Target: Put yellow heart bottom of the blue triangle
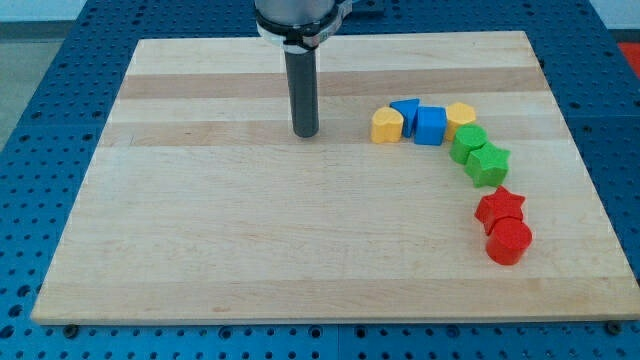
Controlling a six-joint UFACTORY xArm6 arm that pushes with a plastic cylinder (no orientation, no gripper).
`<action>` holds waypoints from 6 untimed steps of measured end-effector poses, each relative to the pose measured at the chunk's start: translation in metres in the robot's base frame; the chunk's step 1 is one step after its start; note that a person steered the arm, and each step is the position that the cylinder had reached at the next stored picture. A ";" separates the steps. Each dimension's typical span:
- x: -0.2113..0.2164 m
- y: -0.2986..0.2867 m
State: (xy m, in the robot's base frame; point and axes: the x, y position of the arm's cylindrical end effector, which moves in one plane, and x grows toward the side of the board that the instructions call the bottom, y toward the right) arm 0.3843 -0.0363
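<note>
The yellow heart [386,126] lies at the left end of a curved row of blocks in the view's upper right. The blue triangle [403,110] sits just right of it and slightly above, touching it. My tip [305,134] rests on the board to the left of the heart, about 80 pixels away, touching no block. The rod rises straight up out of the view's top.
A blue cube [431,126] and a yellow hexagon-like block [461,116] continue the row to the right. Two green blocks [468,143] [489,164] curve downward. A red star [500,207] and a red round block [509,242] lie below them. The wooden board [200,250] ends in blue perforated table.
</note>
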 end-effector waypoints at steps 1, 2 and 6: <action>-0.001 0.023; -0.001 0.056; -0.001 0.115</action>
